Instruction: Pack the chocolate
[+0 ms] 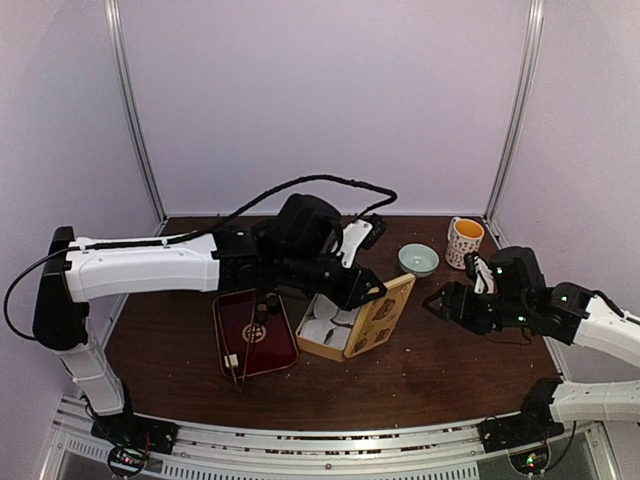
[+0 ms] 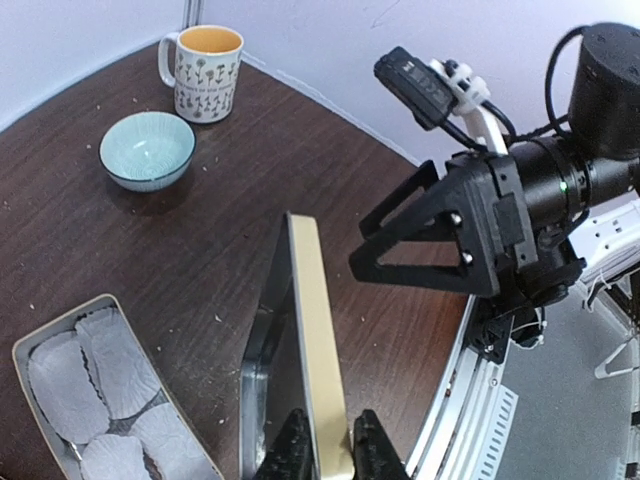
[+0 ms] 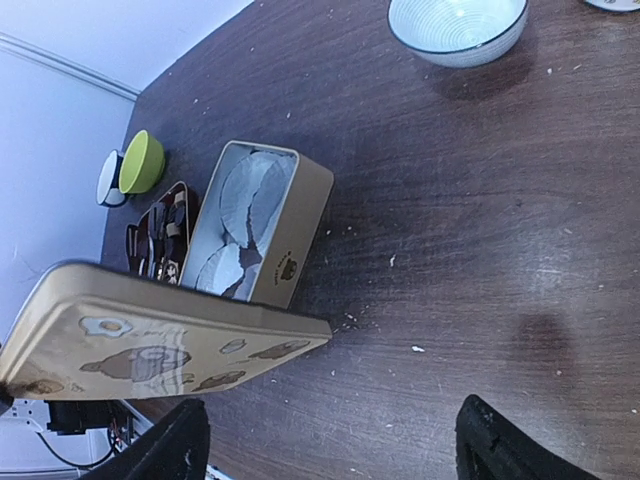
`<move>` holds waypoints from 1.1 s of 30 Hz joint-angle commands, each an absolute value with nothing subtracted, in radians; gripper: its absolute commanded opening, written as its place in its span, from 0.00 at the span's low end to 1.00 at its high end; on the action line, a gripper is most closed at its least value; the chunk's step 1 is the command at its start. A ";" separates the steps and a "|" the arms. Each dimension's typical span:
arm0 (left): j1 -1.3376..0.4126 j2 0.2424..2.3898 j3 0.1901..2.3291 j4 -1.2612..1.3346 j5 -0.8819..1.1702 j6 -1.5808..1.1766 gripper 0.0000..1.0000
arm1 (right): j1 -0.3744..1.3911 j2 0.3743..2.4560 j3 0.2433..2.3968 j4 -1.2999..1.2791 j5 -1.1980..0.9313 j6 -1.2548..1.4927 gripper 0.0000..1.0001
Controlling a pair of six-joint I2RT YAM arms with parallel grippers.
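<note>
The desk point(image 1: 450, 360) carries all items. The left gripper point(image 2: 322, 446) pinches the beige lid point(image 2: 312, 330) on edge beside the open tin point(image 3: 297, 235). The right gripper point(image 3: 335, 445) hangs spread, holding nothing. The tin's paper cups point(image 2: 100, 380) show empty. The chocolate point(image 1: 262, 310) appears to sit in the red tray point(image 1: 235, 318). Judged status: lid removed, packing not yet begun.

Left wrist view's bottom edge cuts off the tin point(image 2: 60, 324) and lid point(image 2: 315, 330).
</note>
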State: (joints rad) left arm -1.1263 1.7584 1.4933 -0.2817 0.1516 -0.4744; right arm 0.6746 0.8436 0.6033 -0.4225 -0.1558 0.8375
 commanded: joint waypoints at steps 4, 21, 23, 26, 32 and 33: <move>-1.223 1.722 1.479 -0.250 -0.109 -0.281 0.13 | 0.586 0.908 0.703 -0.695 -0.218 0.856 0.84; -1.397 1.859 1.511 -0.223 -0.360 -0.237 0.12 | 0.451 0.869 0.659 -0.652 -0.264 0.979 0.84; -1.428 1.867 1.514 -0.206 -0.393 -0.203 0.12 | 0.389 0.858 0.679 -0.680 -0.303 0.946 0.84; -1.451 1.897 1.541 -0.199 -0.431 -0.159 0.11 | 0.328 0.869 0.732 -0.755 -0.331 0.898 0.84; -1.491 1.978 1.580 -0.108 -0.515 -0.023 0.08 | 0.321 0.957 0.804 -0.833 -0.429 0.839 0.83; -1.494 1.994 1.588 -0.096 -0.521 -0.006 0.08 | 0.321 0.960 0.803 -0.829 -0.434 0.834 0.83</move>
